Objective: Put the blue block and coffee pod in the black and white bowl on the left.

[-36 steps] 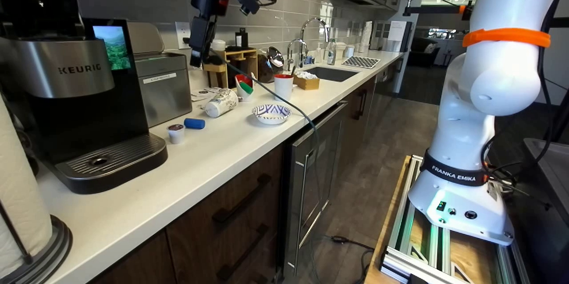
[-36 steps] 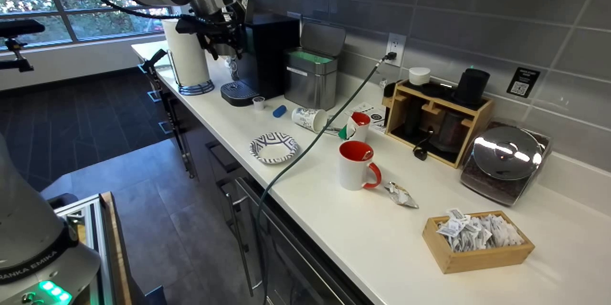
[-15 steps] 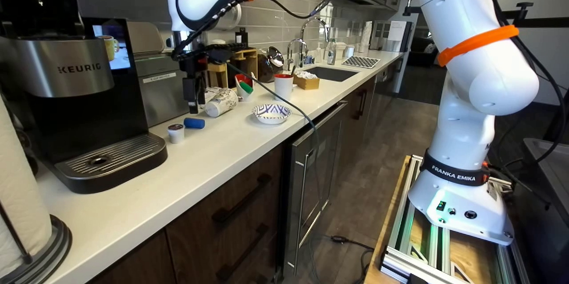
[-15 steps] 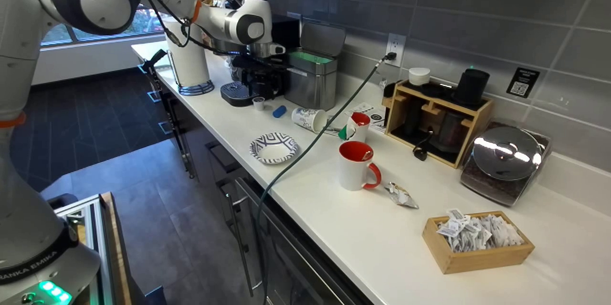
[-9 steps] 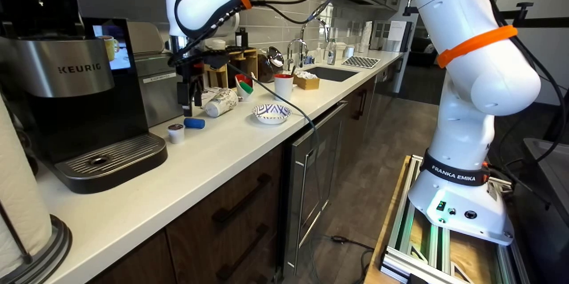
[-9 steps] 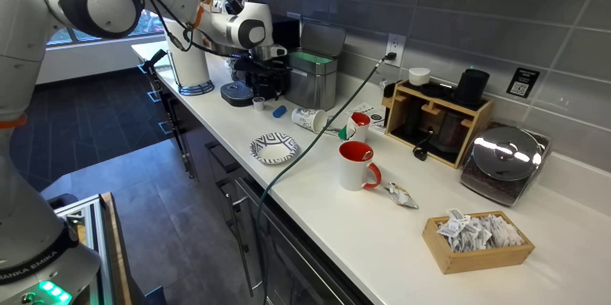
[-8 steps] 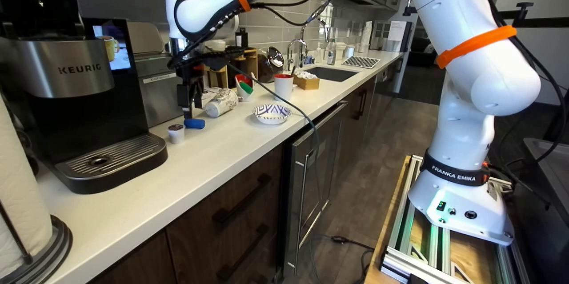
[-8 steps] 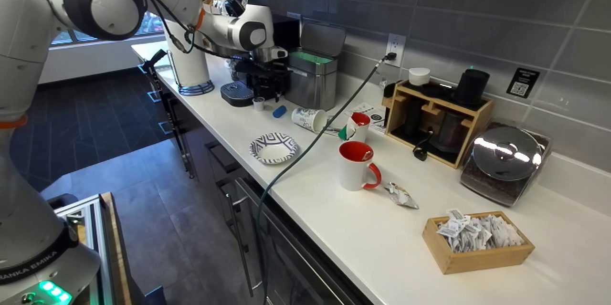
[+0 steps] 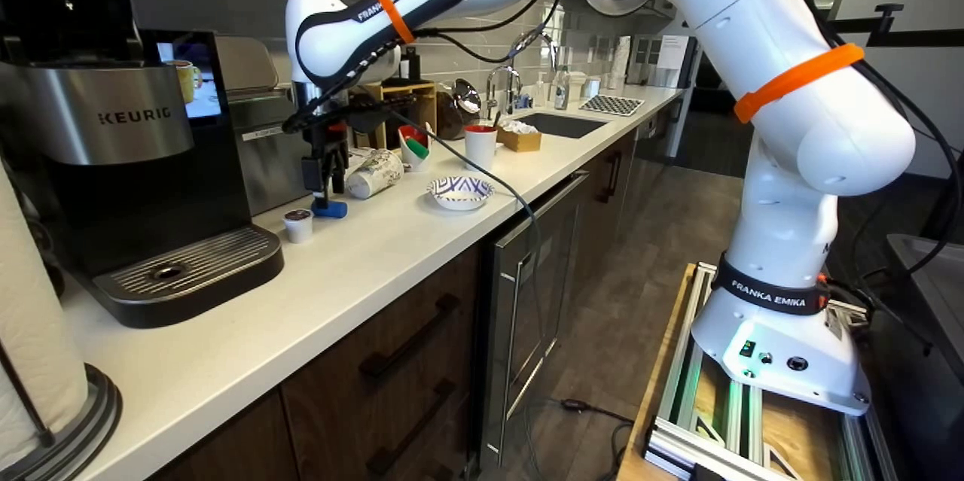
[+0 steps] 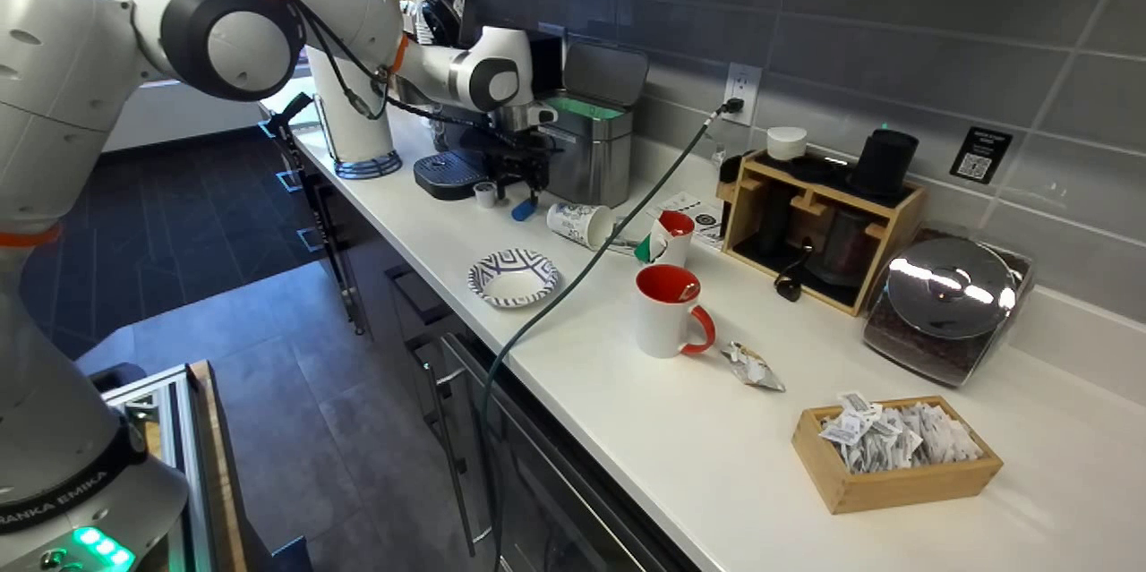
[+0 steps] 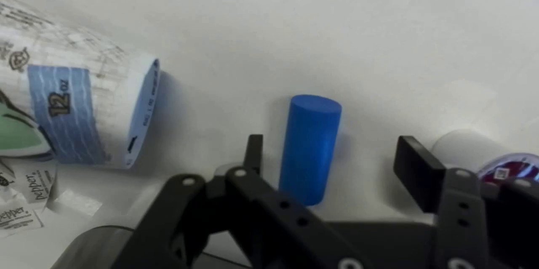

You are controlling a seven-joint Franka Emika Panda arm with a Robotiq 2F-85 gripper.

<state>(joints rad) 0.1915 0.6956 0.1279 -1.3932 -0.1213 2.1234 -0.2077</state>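
The blue block (image 9: 334, 210) is a small cylinder lying on the white counter; it also shows in another exterior view (image 10: 524, 210) and in the wrist view (image 11: 310, 147). My gripper (image 11: 337, 161) is open, pointing down, with one finger on each side of the block, its fingertips low near the counter. The whitish coffee pod (image 9: 299, 228) stands beside the block, close outside the right finger in the wrist view (image 11: 465, 147). The bowl (image 10: 515, 287), white with a dark pattern, sits apart near the counter's front edge, also seen in an exterior view (image 9: 461, 201); it is outside the wrist view.
The coffee machine (image 9: 143, 187) and a metal bin (image 10: 586, 156) stand close to the gripper. A paper cup (image 11: 80, 96) lies on its side near the block. A cable (image 10: 573, 286) crosses the counter by the bowl. Red-and-white mugs (image 10: 662, 321) stand farther along.
My arm has come down from high above the counter, and the open gripper now sits low around the blue block. The block, pod and bowl have not visibly moved.
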